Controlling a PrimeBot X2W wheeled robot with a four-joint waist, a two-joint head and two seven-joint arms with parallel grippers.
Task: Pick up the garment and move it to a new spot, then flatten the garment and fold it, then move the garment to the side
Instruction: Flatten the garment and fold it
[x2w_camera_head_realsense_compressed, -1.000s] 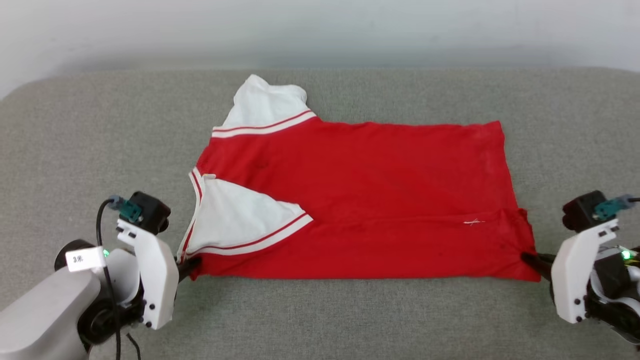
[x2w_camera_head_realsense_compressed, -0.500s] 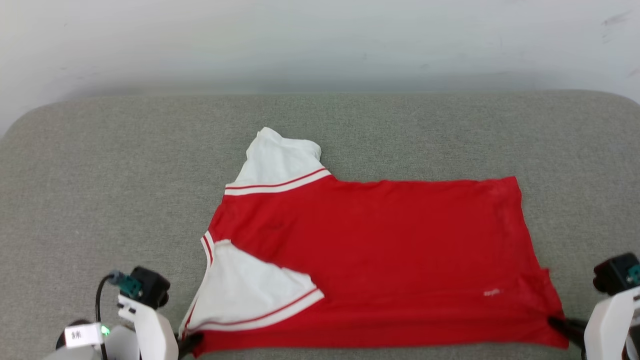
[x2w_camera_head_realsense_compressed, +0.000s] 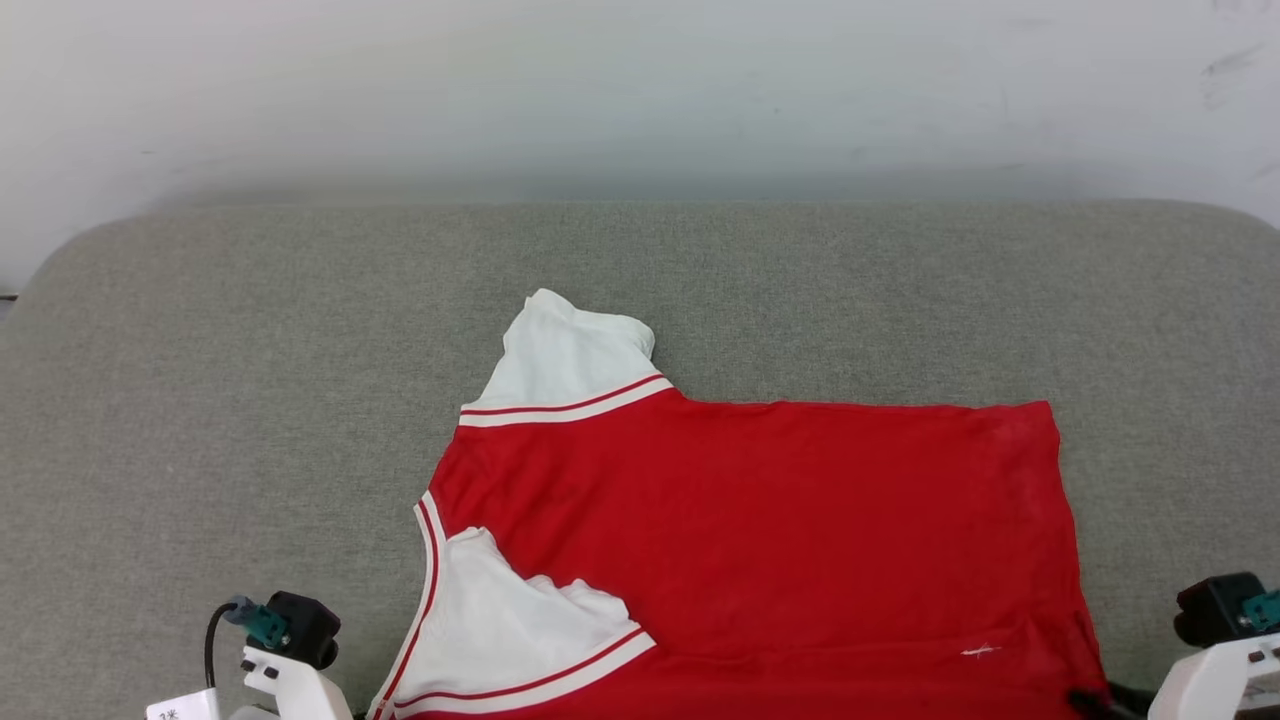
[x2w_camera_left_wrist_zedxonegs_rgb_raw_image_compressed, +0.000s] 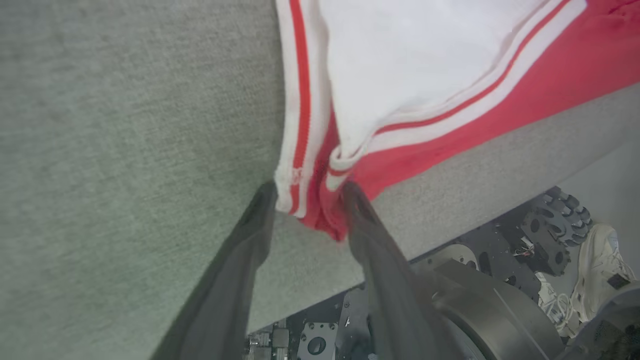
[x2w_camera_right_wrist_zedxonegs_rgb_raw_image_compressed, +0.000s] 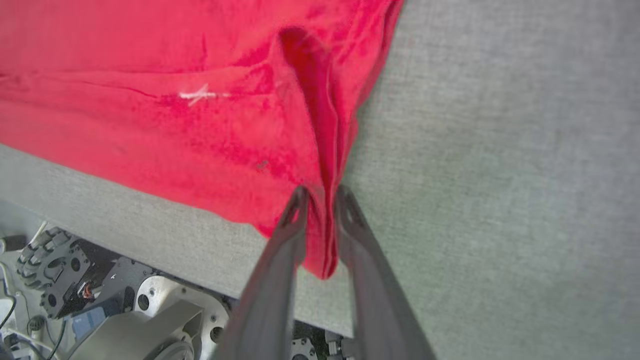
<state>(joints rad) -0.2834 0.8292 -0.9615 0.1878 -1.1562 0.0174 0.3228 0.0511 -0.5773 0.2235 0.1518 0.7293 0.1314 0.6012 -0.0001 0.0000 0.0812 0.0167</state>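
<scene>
Though nearly flat, garment (red).

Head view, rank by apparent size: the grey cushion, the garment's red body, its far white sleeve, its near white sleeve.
1. grey cushion
2. garment's red body
3. near white sleeve
4. far white sleeve

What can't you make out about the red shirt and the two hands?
- Garment, near edge: head view, cut off by the bottom edge.
- Left hand, grip: left wrist view, cloth fills the gap between its fingers; held or loose, unclear.
- White mark: tiny in head view, blurred in right wrist view.
</scene>
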